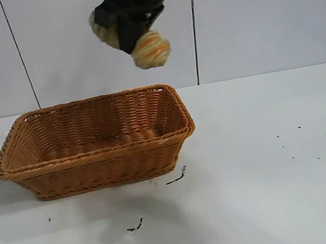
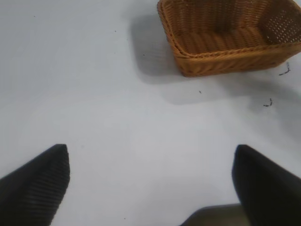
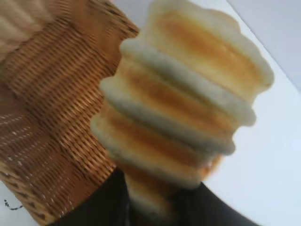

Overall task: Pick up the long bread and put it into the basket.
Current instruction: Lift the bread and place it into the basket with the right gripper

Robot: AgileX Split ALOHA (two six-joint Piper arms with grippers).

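The long bread [image 1: 151,50], a ridged tan loaf with orange and pale stripes, hangs in the air above the basket's back right part. My right gripper [image 1: 127,22] is shut on it across its middle, and both ends stick out. In the right wrist view the long bread [image 3: 183,108] fills the middle, clamped between the black fingers [image 3: 106,202] of the right gripper [image 3: 157,190], with the basket [image 3: 51,108] below and beside it. The orange-brown wicker basket [image 1: 93,155] stands on the white table left of centre. My left gripper [image 2: 150,155] is open over bare table, away from the basket [image 2: 235,61].
Small black marks lie on the white table just in front of the basket [image 1: 177,177] and nearer the front edge [image 1: 135,227]. A few dark specks [image 1: 303,136] dot the right side. A panelled wall stands behind the table.
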